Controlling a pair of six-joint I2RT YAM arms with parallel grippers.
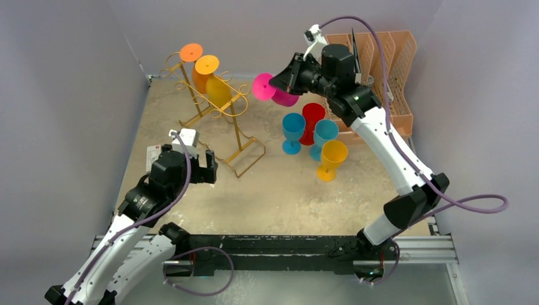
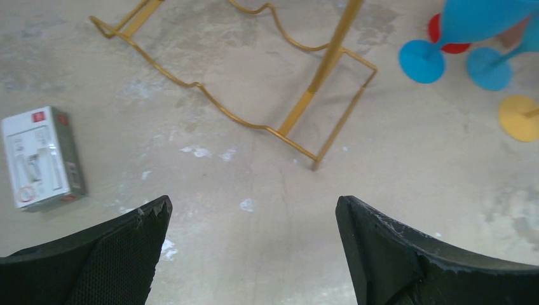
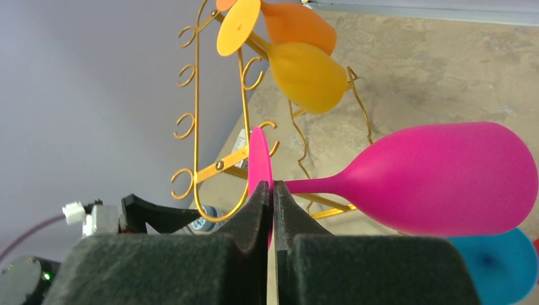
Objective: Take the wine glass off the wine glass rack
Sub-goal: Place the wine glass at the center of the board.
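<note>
The gold wire wine glass rack (image 1: 216, 101) stands at the back left, also seen in the right wrist view (image 3: 197, 114); its base shows in the left wrist view (image 2: 267, 121). An orange glass (image 1: 194, 63) and a yellow glass (image 1: 216, 86) hang on it. My right gripper (image 1: 279, 82) is shut on the foot disc of a magenta wine glass (image 3: 438, 178), held on its side in the air to the right of the rack (image 1: 274, 91). My left gripper (image 2: 254, 210) is open and empty, well above the table beside the rack's base (image 1: 206, 166).
Two blue glasses (image 1: 293, 130), a red glass (image 1: 313, 117) and a yellow glass (image 1: 332, 159) stand upright right of centre. A peach lattice file organiser (image 1: 388, 70) stands at the back right. A small white box (image 2: 41, 159) lies on the table at the left.
</note>
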